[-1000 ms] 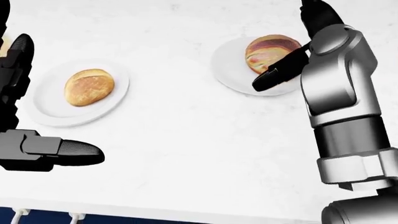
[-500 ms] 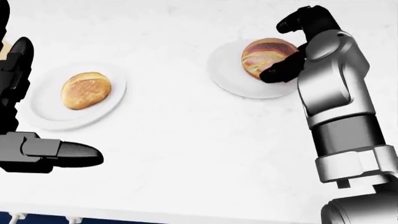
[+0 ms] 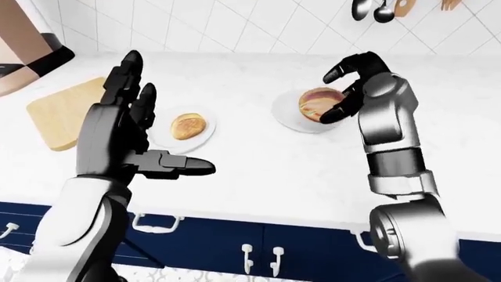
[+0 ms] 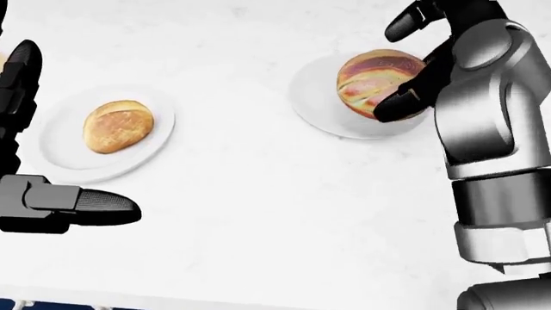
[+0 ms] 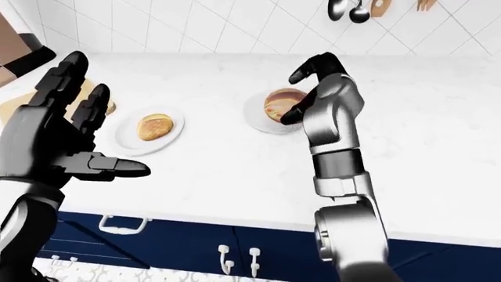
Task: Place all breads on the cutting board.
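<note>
Your right hand [image 4: 411, 61] had its fingers curled about the larger bread roll [image 4: 379, 76] on the right plate [image 4: 318, 106], one finger above it and another against its lower right side, but they were not clamped shut. Your left hand [image 3: 129, 126] hung spread wide above the counter [image 4: 276, 194], fingers apart, gripping nothing. The smaller bread roll [image 4: 118, 126] sat on the left plate [image 4: 60, 139], with bare counter between the two plates. The cutting board [image 3: 63, 111] lay at the left of the left-eye view, close beside the left plate. Since half a second earlier, your right hand had shifted right and the roll looked slightly raised.
</note>
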You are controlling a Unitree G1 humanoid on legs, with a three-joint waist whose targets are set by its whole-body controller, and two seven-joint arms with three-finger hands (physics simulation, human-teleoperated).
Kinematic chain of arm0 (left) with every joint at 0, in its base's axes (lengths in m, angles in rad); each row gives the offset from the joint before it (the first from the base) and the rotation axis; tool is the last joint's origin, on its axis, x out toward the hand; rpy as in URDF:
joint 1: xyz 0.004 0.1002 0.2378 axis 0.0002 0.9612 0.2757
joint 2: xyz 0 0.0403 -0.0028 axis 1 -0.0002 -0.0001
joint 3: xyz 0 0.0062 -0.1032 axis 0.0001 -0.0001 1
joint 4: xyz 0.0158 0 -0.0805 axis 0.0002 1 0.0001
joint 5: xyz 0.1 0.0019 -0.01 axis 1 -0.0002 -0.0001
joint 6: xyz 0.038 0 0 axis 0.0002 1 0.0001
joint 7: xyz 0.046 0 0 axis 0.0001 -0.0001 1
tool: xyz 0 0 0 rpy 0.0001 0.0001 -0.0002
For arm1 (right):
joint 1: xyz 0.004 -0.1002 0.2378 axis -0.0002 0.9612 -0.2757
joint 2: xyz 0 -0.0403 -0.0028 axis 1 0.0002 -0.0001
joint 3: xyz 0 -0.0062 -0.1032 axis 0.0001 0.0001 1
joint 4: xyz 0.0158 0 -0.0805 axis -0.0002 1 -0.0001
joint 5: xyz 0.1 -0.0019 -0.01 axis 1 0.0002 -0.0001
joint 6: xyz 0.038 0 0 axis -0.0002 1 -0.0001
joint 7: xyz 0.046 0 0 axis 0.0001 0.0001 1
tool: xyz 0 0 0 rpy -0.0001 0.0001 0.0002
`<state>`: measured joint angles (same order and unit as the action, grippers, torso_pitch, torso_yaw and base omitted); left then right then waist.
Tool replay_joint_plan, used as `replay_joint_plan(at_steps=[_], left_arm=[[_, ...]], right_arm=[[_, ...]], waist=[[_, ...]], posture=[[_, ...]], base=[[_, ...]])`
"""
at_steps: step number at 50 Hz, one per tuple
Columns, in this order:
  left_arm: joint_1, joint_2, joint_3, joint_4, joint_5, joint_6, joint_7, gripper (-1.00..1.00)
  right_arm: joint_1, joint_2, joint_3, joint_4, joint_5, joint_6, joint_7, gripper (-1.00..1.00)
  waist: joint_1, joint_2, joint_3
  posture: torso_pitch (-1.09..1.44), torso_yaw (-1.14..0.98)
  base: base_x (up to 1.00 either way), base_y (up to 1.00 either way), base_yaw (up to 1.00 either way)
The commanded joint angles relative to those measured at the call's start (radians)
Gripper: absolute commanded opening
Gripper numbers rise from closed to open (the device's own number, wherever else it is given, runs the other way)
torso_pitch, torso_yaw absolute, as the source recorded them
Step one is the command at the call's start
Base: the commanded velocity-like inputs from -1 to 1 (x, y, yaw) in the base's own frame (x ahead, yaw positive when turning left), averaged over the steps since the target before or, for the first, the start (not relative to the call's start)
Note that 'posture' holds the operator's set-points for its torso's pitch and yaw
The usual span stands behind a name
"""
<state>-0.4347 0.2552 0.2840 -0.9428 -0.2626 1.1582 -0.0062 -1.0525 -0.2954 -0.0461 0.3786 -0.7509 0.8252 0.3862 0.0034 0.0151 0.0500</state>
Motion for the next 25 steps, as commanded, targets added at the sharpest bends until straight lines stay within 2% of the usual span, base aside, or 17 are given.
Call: replay_joint_plan(at_steps=[1, 6, 7, 8, 11, 17, 18, 21, 25], left_arm=[[-0.027, 0.014, 0.006, -0.016, 0.005, -0.027, 0.01, 1.0], [-0.087, 0.054, 0.012, 0.021, 0.015, 0.007, 0.019, 1.0], [-0.103, 0.072, 0.009, 0.035, 0.025, 0.019, 0.021, 1.0], [-0.109, 0.124, -0.022, 0.051, 0.058, 0.044, 0.017, 1.0], [-0.177, 0.178, -0.044, 0.083, 0.095, 0.125, -0.033, 1.0], [-0.225, 0.257, -0.214, 0.158, 0.285, 0.081, -0.149, 1.0], [-0.233, 0.258, -0.249, 0.178, 0.338, 0.058, -0.167, 1.0], [-0.27, 0.236, -0.295, 0.241, 0.467, 0.02, -0.259, 1.0], [-0.353, 0.193, -0.294, 0.382, 0.622, -0.052, -0.39, 1.0]], right_arm=[[-0.04, -0.011, -0.006, -0.104, -0.022, 0.002, 0.026, -1.0], [-0.018, -0.015, -0.012, -0.229, -0.037, 0.039, 0.087, -1.0], [-0.016, -0.015, -0.011, -0.251, -0.042, 0.048, 0.097, -1.0], [-0.01, -0.014, -0.009, -0.277, -0.048, 0.055, 0.11, -1.0], [0.003, 0.003, -0.011, -0.31, -0.047, 0.058, 0.113, -1.0], [0.008, 0.011, 0.001, -0.338, -0.069, 0.061, 0.132, -1.0], [0.007, 0.011, 0.003, -0.34, -0.074, 0.06, 0.137, -1.0], [-0.006, 0.01, 0.001, -0.342, -0.087, 0.065, 0.149, -1.0], [-0.008, 0.008, -0.004, -0.349, -0.097, 0.064, 0.159, -1.0]], waist=[[0.0, -0.003, -0.031], [-0.001, -0.003, -0.027], [-0.001, -0.003, -0.027], [-0.002, -0.003, -0.026], [-0.004, 0.0, -0.025], [-0.005, 0.004, -0.024], [-0.004, 0.004, -0.025], [-0.002, 0.002, -0.025], [0.0, -0.003, -0.024]], posture=[[0.0, 0.0], [0.0, 0.0], [0.0, 0.0], [0.0, 0.0], [0.0, 0.0], [0.0, 0.0], [0.0, 0.0], [0.0, 0.0], [0.0, 0.0]], base=[[0.0, 0.0, 0.0], [0.0, 0.0, 0.0], [0.0, 0.0, 0.0], [0.0, 0.0, 0.0], [0.0, 0.0, 0.0], [0.0, 0.0, 0.0], [0.0, 0.0, 0.0], [0.0, 0.0, 0.0], [0.0, 0.0, 0.0]])
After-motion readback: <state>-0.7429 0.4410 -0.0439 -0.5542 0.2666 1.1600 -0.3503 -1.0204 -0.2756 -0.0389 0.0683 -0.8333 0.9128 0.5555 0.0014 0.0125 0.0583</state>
